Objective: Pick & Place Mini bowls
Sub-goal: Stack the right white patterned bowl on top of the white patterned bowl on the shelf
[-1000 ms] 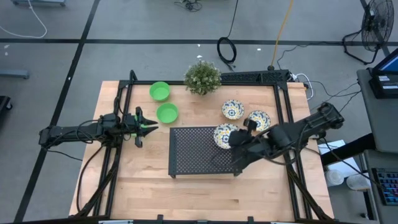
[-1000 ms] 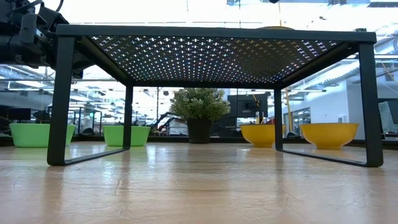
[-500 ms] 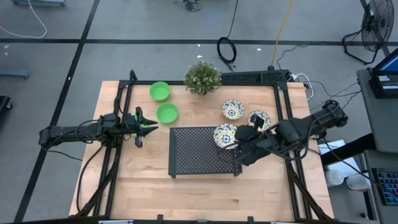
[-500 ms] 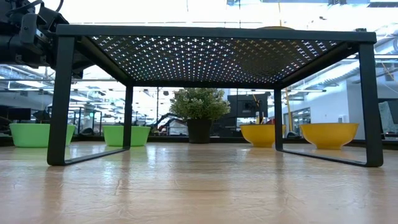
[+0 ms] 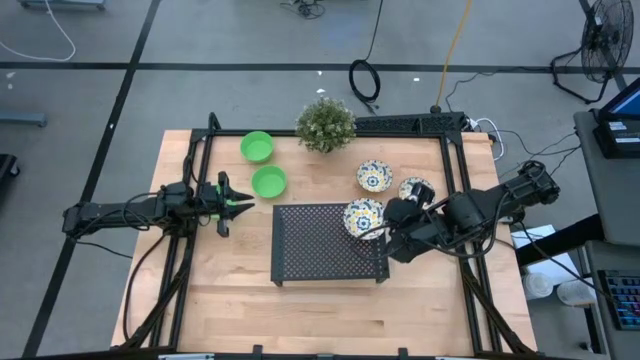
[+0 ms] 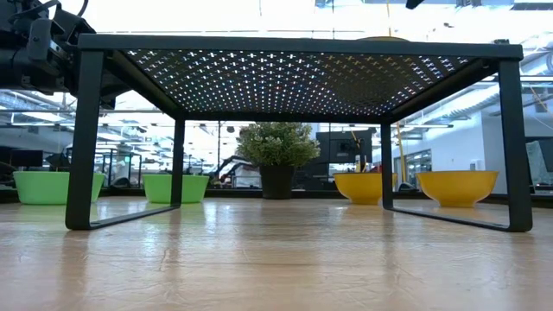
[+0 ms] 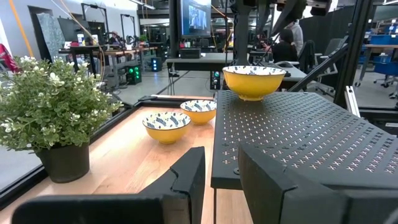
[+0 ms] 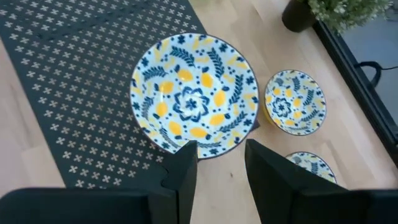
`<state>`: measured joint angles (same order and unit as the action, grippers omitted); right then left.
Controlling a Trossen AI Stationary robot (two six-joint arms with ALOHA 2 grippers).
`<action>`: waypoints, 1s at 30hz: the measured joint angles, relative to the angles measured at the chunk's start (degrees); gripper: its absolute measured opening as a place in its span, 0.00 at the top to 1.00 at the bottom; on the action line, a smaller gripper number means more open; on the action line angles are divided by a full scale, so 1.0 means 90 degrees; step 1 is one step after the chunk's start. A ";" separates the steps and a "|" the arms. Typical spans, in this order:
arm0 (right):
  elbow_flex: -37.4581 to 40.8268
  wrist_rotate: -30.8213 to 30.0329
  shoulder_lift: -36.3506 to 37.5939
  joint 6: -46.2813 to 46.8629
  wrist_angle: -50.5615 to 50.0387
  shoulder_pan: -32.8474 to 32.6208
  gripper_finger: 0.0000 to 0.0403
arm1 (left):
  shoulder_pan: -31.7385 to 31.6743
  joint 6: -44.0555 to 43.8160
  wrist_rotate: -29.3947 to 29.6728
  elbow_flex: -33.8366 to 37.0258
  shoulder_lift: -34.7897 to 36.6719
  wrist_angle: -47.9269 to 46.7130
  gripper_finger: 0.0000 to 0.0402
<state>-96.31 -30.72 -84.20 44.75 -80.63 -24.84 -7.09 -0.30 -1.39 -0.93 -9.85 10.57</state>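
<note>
Floral bowl (image 8: 194,93) sits on perforated rack (image 5: 325,243) corner, overhanging edge. Right gripper (image 8: 216,163) just beside it, jaws released, empty. Risk: arm brushing rim tips bowl off rack onto bench (image 5: 330,305). Left gripper (image 5: 232,202) waits near green bowls (image 5: 268,181), jaws parted.

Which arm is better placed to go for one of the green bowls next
Probably the left. Its open pincer sits just beside the nearer green bowl, while the right pincer is across the table by the patterned bowl on the rack.
</note>
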 joint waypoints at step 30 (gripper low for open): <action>0.1553 -0.2892 0.1398 0.1363 -0.0655 0.0000 0.69 | -0.0002 0.0000 0.0000 0.0000 0.0000 0.0000 0.75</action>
<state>-82.33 -56.75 -71.62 57.02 -86.52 -24.84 -7.11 -0.30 -1.39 -0.93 -9.85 10.57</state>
